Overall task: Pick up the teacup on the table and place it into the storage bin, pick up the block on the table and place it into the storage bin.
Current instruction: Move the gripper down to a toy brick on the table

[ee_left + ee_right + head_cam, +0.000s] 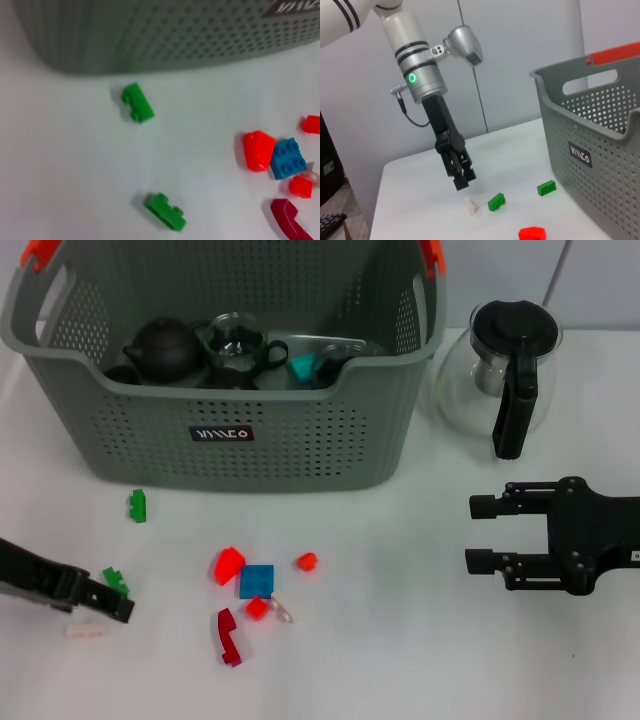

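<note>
Grey and perforated, the bin point(250, 390) sits at the back of the white tabletop point(400, 640), orange clips point(38, 252) on its handles and a black label point(222, 433) on its front wall. Inside it, a dark teapot point(163, 348), a glass cup point(235, 340) and a teal piece point(302, 367) lie along the front edge. No teacup shows on the tabletop itself.

Blocks are scattered in front of the bin. One green block point(138, 505) lies near the front left corner of the bin, a second green block point(116, 580) nearer the robot. In the middle, a red block point(228, 564) touches a blue block point(257, 581), with a small red cube point(257, 608) just beside them, another small red piece point(306, 561) to the right, and a dark red curved piece point(229, 636) nearest the robot. A small white piece point(86, 631) lies on the left.

The left pincer point(118, 608) is low over the tabletop, just beside the second green block, between it and the white piece. Its tips point(462, 181) are wide apart with nothing between them.

The right pincer point(476, 534) hovers well to the right, fingers spread wide apart, holding nothing. Behind it, to the right of the bin, stands a glass pot point(500, 370) with a black handle.
</note>
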